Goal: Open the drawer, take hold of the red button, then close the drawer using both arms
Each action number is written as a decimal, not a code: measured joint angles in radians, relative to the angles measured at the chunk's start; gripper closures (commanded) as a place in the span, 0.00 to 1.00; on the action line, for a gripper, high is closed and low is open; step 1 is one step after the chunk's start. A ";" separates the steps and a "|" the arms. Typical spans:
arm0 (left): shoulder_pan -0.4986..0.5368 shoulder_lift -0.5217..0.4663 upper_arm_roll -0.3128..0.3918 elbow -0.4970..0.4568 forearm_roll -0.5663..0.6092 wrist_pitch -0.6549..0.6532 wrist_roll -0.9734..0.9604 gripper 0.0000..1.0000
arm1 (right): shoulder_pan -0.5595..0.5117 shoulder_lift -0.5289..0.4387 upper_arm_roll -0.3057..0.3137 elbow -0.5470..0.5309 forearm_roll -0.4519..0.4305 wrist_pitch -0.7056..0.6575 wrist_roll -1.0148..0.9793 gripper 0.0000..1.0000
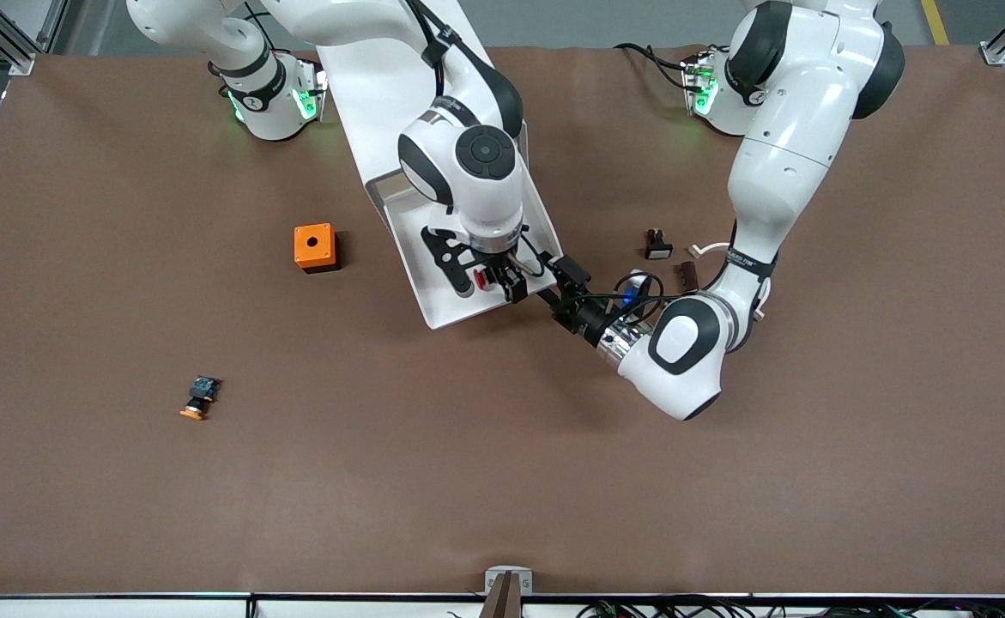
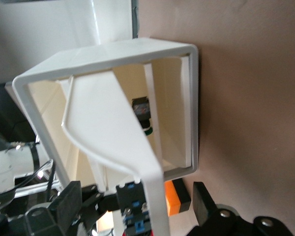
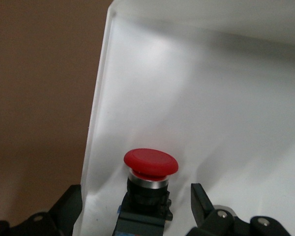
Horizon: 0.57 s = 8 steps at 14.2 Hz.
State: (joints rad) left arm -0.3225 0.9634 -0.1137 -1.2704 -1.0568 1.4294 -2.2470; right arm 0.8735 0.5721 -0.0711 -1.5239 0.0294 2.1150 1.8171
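Between the spread fingers (image 3: 201, 201) of the right gripper (image 1: 502, 279), the button (image 3: 148, 184) lies on the floor of the pulled-out drawer (image 1: 438, 296), not yet clamped. Beside the drawer's front corner, the left gripper (image 1: 564, 296) has its 2 fingers apart, straddling the drawer's wall.

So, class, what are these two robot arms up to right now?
The drawer is pulled out of the cabinet. The right gripper is down in it, fingers open on either side of the red button, not yet gripping. The left gripper sits open at the drawer's front corner. An orange cube and an orange button lie untouched on the table.
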 measured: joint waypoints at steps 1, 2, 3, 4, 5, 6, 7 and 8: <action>0.003 0.001 0.001 0.000 -0.020 0.000 -0.004 0.01 | 0.000 0.000 0.001 0.002 0.000 0.000 0.001 0.17; 0.008 0.001 0.002 -0.001 -0.033 0.000 -0.005 0.01 | 0.000 0.000 0.002 0.004 0.000 0.000 0.001 0.24; 0.016 0.001 0.002 -0.001 -0.039 0.000 -0.005 0.01 | 0.001 0.000 0.004 0.009 0.000 -0.001 0.001 0.31; 0.026 0.002 0.003 -0.001 -0.039 0.000 -0.005 0.01 | 0.002 0.000 0.006 0.012 0.000 -0.003 0.001 0.41; 0.036 0.002 0.004 -0.001 -0.039 0.000 -0.004 0.01 | 0.005 0.000 0.007 0.014 0.000 -0.004 0.001 0.53; 0.044 0.002 0.007 -0.001 -0.039 0.000 0.009 0.01 | 0.010 0.000 0.008 0.014 0.000 -0.004 0.001 0.65; 0.050 0.002 0.012 0.000 -0.038 0.000 0.047 0.01 | 0.015 0.000 0.009 0.014 0.000 -0.005 0.001 0.80; 0.053 0.002 0.014 0.001 -0.031 0.000 0.106 0.01 | 0.021 0.000 0.009 0.014 0.000 -0.005 0.001 0.96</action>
State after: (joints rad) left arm -0.2690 0.9651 -0.0993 -1.2692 -1.0881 1.4292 -2.1412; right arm 0.8944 0.5725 -0.0618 -1.5097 0.0296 2.1100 1.8182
